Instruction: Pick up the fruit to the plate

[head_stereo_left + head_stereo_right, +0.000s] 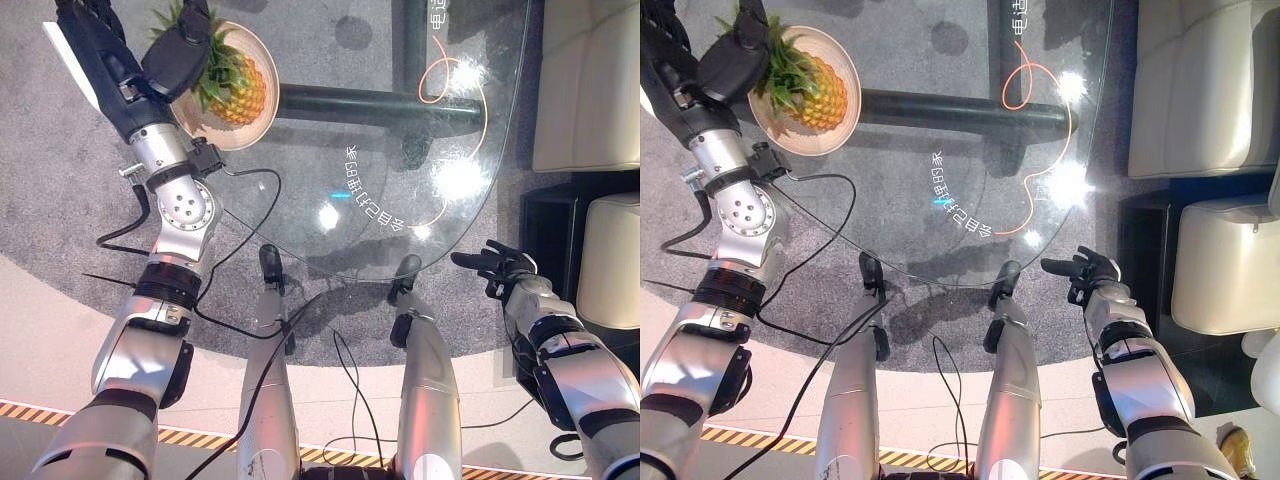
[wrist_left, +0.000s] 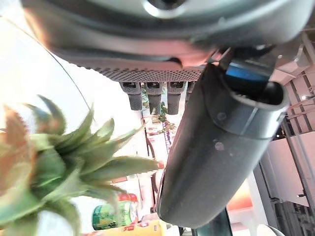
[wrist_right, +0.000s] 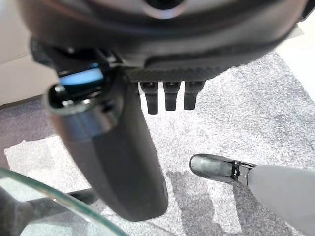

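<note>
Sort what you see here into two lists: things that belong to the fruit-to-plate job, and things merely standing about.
Belongs to the job:
- yellow-orange pineapple with green leafy crown
- round beige plate under it
- left hand, over the crown

Just there:
- clear glass table
- cream upholstered seats
- right hand, idle beside the table

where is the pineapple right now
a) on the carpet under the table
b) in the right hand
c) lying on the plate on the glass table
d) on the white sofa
c: the pineapple lies on the plate on the glass table, with the left hand open over its leaves, while the right hand hangs open and holds nothing off the table's edge.
</note>
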Controlling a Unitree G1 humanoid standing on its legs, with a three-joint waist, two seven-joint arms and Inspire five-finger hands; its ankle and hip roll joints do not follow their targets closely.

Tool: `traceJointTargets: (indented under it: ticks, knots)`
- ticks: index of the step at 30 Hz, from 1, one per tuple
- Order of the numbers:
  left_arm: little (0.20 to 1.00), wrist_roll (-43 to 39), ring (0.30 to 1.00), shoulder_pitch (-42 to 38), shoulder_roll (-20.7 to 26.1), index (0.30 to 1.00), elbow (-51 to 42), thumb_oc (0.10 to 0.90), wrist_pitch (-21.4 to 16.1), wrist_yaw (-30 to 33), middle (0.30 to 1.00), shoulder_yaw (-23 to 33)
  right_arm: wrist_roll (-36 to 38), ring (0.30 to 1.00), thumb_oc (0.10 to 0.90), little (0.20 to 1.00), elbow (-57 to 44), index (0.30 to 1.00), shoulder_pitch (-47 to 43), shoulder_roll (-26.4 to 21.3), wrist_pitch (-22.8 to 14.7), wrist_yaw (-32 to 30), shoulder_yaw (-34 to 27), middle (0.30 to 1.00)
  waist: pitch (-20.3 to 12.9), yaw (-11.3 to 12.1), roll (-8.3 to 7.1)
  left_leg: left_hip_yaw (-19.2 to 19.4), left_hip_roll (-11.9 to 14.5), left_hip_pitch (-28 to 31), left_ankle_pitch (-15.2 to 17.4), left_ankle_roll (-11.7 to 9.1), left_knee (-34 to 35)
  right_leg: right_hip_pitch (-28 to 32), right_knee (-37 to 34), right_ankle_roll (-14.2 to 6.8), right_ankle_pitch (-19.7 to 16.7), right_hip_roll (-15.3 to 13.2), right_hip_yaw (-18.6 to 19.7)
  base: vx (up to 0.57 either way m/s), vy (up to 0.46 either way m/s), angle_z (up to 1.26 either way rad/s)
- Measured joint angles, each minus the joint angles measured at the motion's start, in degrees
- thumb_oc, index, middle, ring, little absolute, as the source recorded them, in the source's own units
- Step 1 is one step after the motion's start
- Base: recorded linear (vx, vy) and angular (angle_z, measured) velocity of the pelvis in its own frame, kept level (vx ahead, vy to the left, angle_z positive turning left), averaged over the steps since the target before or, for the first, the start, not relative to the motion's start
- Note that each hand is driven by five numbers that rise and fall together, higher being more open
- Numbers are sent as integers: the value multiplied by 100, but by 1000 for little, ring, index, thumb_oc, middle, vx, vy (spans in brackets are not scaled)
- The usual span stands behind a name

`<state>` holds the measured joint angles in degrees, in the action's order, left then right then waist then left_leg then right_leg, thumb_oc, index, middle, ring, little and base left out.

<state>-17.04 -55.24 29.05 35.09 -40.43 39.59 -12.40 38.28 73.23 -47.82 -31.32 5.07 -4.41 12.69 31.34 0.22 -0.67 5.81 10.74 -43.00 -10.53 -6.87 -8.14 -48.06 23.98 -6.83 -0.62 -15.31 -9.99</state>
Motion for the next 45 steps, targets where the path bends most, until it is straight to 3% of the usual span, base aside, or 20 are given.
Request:
traceJointTargets:
  ticks: [14, 30, 38, 42, 45]
  knots:
    - [900, 260, 900, 117, 0, 900, -753, 800, 0, 234, 900, 4, 3, 900, 800, 900, 5, 900, 22, 0, -4, -6, -121, 900, 0, 101, 0, -9, -10, 16, -4, 5, 0, 28, -1, -2, -2, -15, -17, 0, 0, 0]
    - [900, 261, 900, 216, 26, 900, -901, 800, 186, 221, 900, 15, 7, 900, 800, 900, 55, 900, 83, 0, -15, -7, -256, 900, 0, 122, 1, 9, -38, 384, -4, 13, 69, 484, -281, -58, -114, -17, -33, -1, -1, 0]
    - [900, 64, 900, 650, 123, 900, -856, 800, 633, -172, 900, 252, 3, 900, 800, 900, 108, 900, 331, -5, -11, 2, -386, 900, -2, 141, 5, 68, -53, 784, 22, 50, 115, 967, -570, -105, -232, -5, -28, 0, 0, 0]
    - [900, -463, 900, 841, 146, 900, -338, 800, 1073, -673, 900, 272, -1, 900, 800, 900, 186, 900, 500, 21, 5, 23, -509, 900, -7, 157, 17, 116, -66, 1036, 34, 65, 166, 1274, -795, -134, -307, 3, -19, 35, 6, -3]
    - [900, -675, 900, 1440, 148, 900, 200, 800, 1339, -1031, 900, 280, -9, 900, 800, 900, 178, 900, 827, 48, -60, 38, -594, 900, -12, 102, 34, 171, -88, 1396, 35, 68, 340, 1694, -1151, -182, -428, 21, -27, 23, 27, -6]
